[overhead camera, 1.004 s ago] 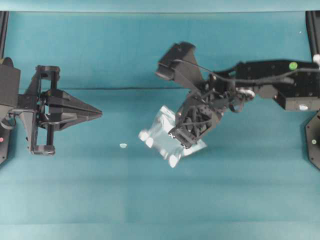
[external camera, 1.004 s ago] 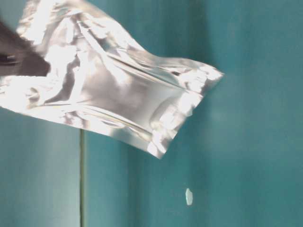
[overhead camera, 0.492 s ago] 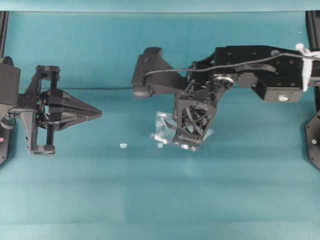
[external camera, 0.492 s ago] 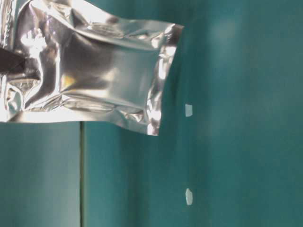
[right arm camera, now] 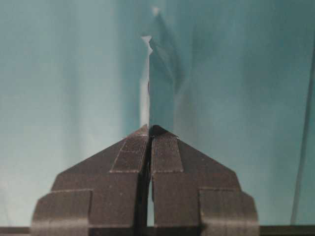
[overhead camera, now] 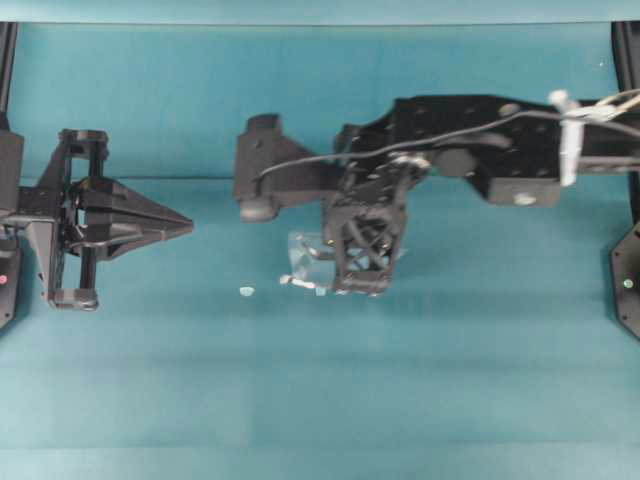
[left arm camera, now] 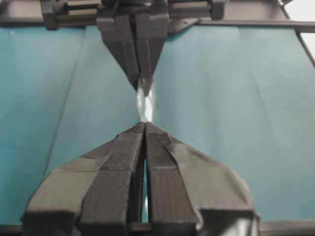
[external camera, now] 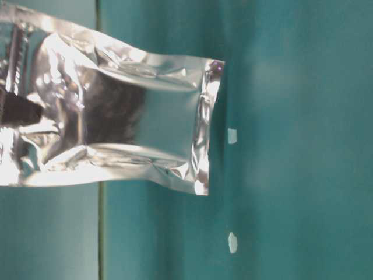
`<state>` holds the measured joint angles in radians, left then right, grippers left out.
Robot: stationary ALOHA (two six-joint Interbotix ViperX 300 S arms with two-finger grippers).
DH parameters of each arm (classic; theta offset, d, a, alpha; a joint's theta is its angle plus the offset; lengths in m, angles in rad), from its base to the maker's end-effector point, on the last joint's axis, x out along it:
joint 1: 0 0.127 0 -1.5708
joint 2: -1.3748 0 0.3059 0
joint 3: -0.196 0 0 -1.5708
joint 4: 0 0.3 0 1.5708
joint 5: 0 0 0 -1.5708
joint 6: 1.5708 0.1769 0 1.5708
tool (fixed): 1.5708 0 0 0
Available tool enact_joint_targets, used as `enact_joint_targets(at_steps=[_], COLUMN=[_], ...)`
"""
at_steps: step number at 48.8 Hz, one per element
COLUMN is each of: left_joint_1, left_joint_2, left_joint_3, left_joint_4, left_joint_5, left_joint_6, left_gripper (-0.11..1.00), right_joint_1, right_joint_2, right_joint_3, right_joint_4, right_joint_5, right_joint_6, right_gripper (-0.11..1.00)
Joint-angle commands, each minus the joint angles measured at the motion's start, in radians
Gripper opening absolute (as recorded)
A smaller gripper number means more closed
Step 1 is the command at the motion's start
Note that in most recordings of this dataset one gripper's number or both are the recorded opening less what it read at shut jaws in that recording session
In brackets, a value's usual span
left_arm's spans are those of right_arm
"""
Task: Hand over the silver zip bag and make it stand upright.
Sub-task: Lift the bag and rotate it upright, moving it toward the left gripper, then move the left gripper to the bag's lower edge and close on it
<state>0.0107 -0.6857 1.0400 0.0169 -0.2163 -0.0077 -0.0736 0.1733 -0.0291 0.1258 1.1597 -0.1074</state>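
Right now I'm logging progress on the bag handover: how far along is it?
Done: the right hand is shut on the silver zip bag and holds it edge-on above the table. In hand: the bag hangs near the middle, facing the left hand. Left: the left hand is shut and apart from the bag, so it has yet to open, take the bag and stand it upright.

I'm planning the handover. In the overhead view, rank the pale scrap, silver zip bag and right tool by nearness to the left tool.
1. Pale scrap, lower right of the left tool.
2. Silver zip bag, mid-table.
3. Right tool, gripping the bag's far side.
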Motion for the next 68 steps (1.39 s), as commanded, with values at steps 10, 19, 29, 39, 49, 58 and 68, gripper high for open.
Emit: enact_joint_targets(at_steps=[10,19,29,39,49,58,68], left_joint_1=[0.003,0.003,0.003,0.003,0.003,0.003,0.003], left_joint_2=[-0.008,-0.008,-0.008,-0.008,-0.008,-0.008,-0.006], left_joint_3=[-0.008,-0.005,-0.003,-0.002,-0.002,-0.002,0.000], left_joint_4=[0.003,0.003,0.003,0.003,0.003,0.003,0.003], left_joint_5=[0.006,0.006,0.006,0.006,0.006,0.006,0.006], left_joint_6=[0.002,0.003,0.003,0.003,0.003,0.003,0.002], left_gripper=[0.01,0.01,0.01,0.01,0.01,0.01,0.01], right_joint_1=[0.025,0.035,0.038,0.043,0.043,0.041,0.041], right_joint_2=[0.048,0.066,0.069,0.074,0.081,0.083,0.083], right_joint_3=[-0.095,-0.112,-0.112,-0.112,-0.110,-0.112,-0.114], right_joint_4=[-0.044,-0.067,-0.069,-0.069,-0.069,-0.081,-0.098], right_joint_5=[0.049,0.089,0.086,0.084,0.083,0.083,0.078], right_joint_6=[-0.040,-0.057,-0.061,-0.061,-0.061,-0.061,-0.061], right_gripper=[0.01,0.01,0.01,0.01,0.01,0.01,0.01])
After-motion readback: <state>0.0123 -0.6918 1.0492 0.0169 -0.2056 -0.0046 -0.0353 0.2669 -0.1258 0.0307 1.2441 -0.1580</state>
